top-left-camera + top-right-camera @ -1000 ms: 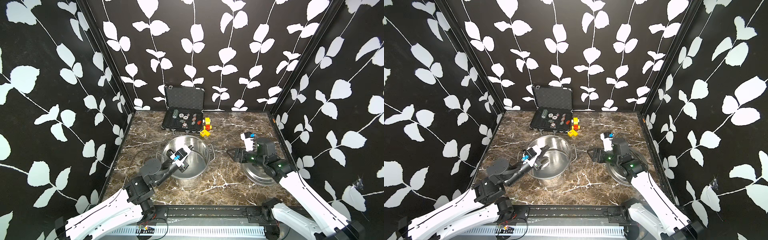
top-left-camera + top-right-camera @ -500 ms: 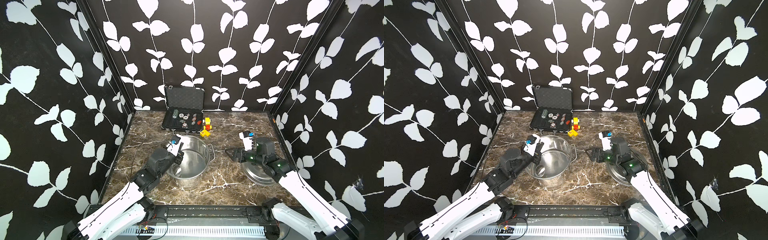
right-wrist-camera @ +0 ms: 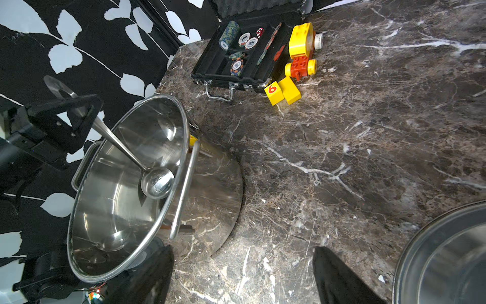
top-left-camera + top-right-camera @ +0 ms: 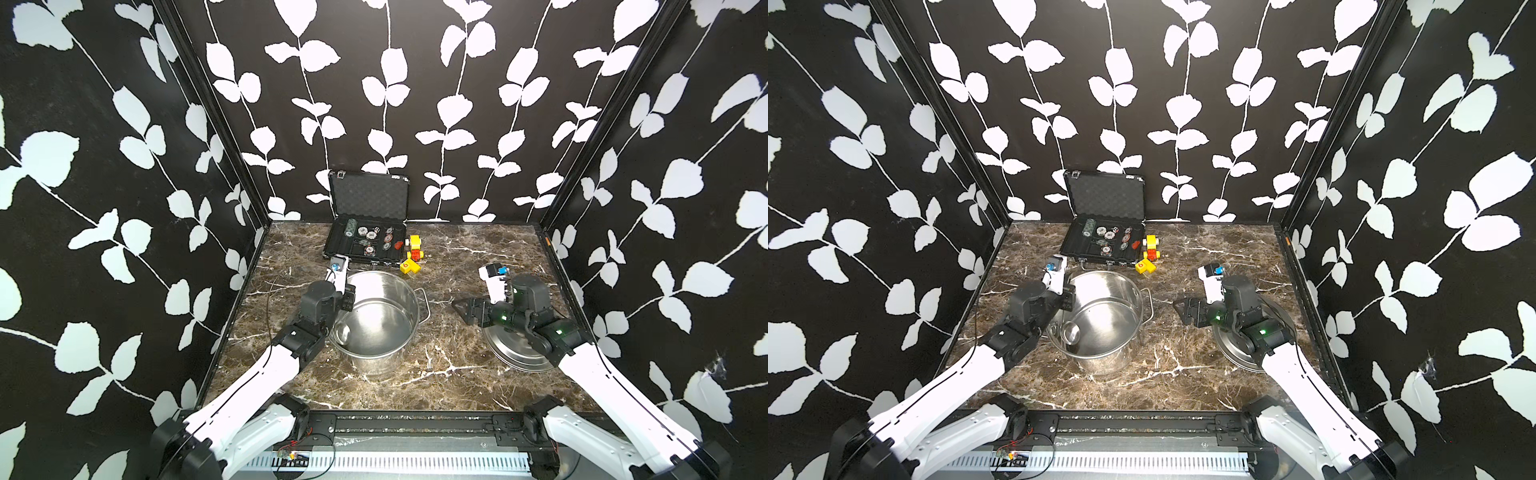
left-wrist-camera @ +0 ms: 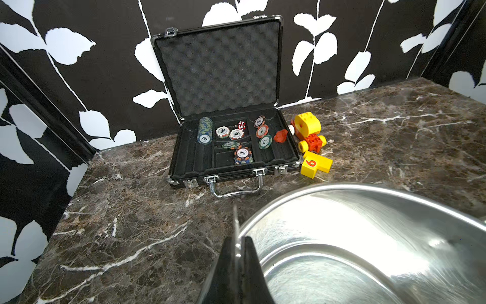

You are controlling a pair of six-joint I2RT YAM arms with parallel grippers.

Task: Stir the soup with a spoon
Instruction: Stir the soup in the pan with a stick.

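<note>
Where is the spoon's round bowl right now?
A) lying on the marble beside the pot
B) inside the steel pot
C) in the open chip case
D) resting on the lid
B: the right wrist view shows the spoon angled down with its bowl inside the steel pot, its handle pinched by the left fingers.

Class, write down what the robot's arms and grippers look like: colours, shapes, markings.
The left arm and right arm have white links with a thin black seam and black joints. Green lights glow on the right one. Each wrist carries a white block with a blue part. The left gripper and right gripper have black triangular fingers.
</note>
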